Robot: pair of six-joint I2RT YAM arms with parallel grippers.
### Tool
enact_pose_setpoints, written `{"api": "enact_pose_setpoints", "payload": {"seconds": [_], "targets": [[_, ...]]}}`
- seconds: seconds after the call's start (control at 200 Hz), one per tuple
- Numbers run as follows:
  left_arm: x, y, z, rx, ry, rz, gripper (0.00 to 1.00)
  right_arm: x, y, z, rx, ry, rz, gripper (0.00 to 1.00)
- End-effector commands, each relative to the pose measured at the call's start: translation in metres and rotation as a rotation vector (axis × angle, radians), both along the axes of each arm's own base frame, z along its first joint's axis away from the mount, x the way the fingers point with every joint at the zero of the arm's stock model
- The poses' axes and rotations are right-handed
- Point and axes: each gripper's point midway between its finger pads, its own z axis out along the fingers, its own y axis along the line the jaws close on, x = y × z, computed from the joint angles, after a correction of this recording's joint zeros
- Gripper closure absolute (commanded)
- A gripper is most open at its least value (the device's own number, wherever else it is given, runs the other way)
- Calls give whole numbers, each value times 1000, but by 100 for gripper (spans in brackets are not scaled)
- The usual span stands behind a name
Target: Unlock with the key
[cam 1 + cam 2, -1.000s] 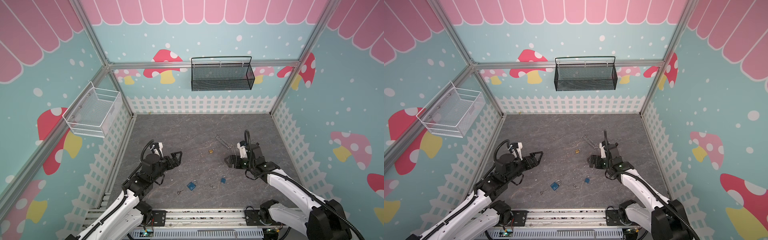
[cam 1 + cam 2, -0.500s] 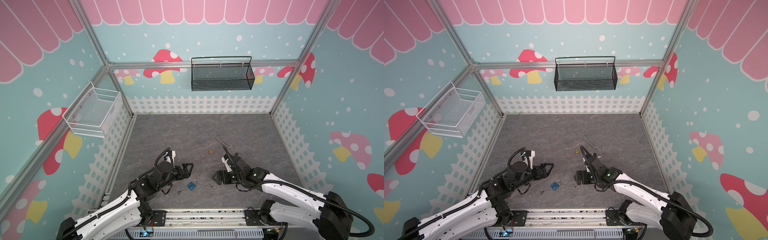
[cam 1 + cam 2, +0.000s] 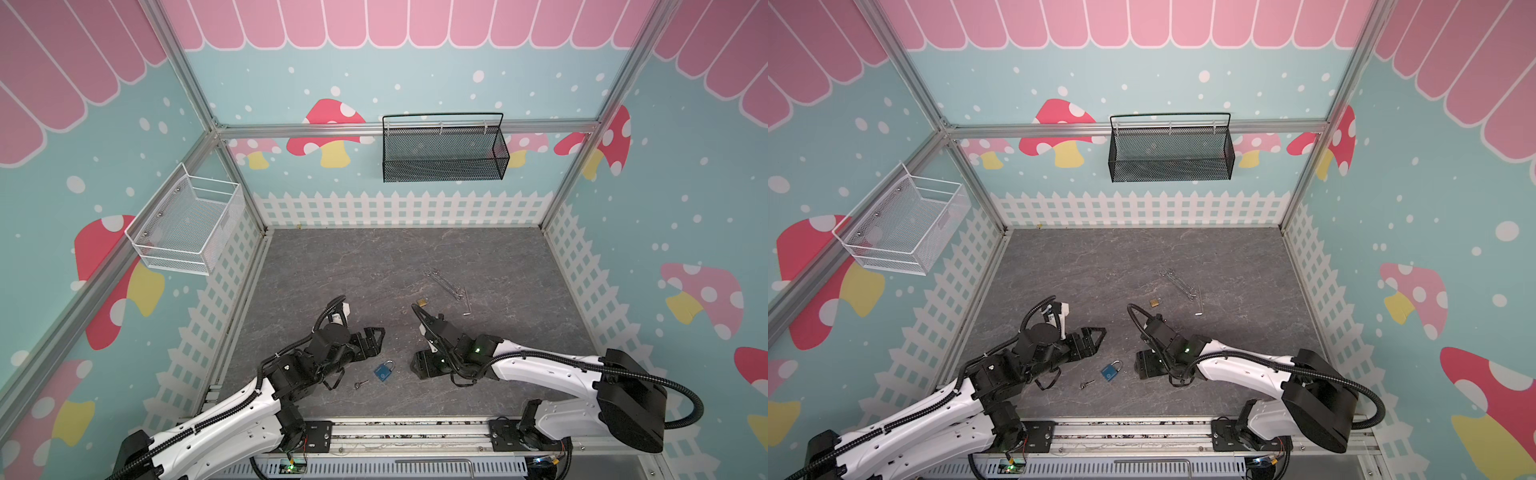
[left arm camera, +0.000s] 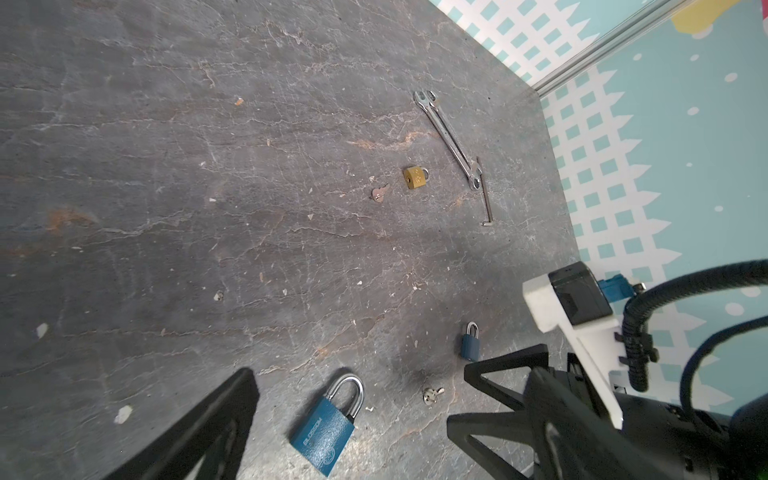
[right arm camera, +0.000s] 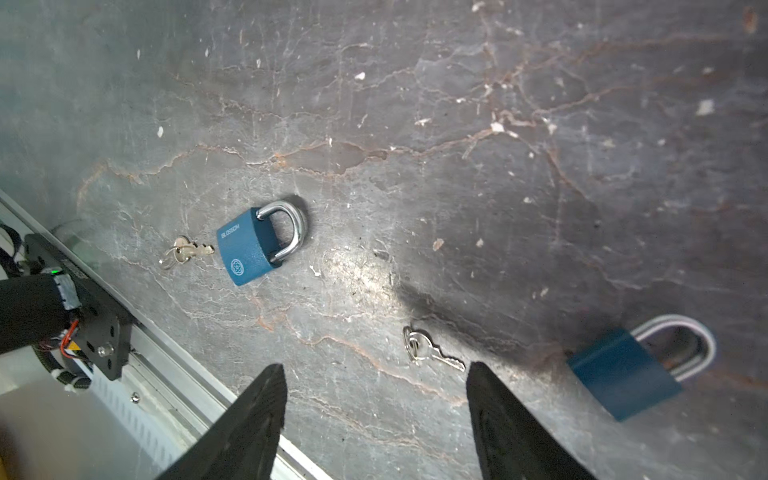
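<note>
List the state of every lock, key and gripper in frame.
BLOSSOM blue padlock: shackle shut, lying flat.
Second blue padlock: lying flat, shackle looks shut; blurred.
Brass padlock: on the floor, shackle too small to judge.
Key beside BLOSSOM: loose, not inserted.
Ringed key: loose, just beyond the right fingertips, ungripped.
Key near brass padlock: loose.
Left gripper: open, empty.
Right gripper: open, empty.

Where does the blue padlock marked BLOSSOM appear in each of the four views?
Both top views: blue padlock lies near the front, just left of the right gripper.
Left wrist view: blue padlock, close up, right gripper beside it.
Right wrist view: blue padlock, beyond the fingers, a key by its body.
Shared landmark: the right gripper's black fingers, in every view.
</note>
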Motion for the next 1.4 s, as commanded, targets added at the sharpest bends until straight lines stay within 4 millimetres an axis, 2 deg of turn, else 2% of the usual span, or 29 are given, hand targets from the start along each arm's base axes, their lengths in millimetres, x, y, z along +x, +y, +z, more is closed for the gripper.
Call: {"api": "enact_pose_setpoints", "payload": {"seconds": [0.0, 0.365, 0.705, 0.986, 1.141, 1.206, 1.396], "targets": [[-1, 5, 1, 26, 13, 21, 0, 5, 4, 2, -13, -42, 31, 34], [-2, 6, 1, 25, 29, 27, 0, -2, 3, -20, -86, -31, 104, 52], [-1, 6, 4, 9, 33, 37, 0, 0, 8, -33, -149, -42, 153, 61], [-2, 7, 1, 11, 38, 42, 0, -3, 6, -44, -202, -33, 172, 75], [-1, 7, 2, 10, 38, 45, 0, -5, 2, -46, -232, -35, 178, 78], [-1, 7, 2, 9, 38, 48, 0, -5, 2, -47, -235, -33, 176, 84], [-2, 6, 1, 6, 42, 45, 0, -1, 3, -42, -236, -55, 169, 90]]}}
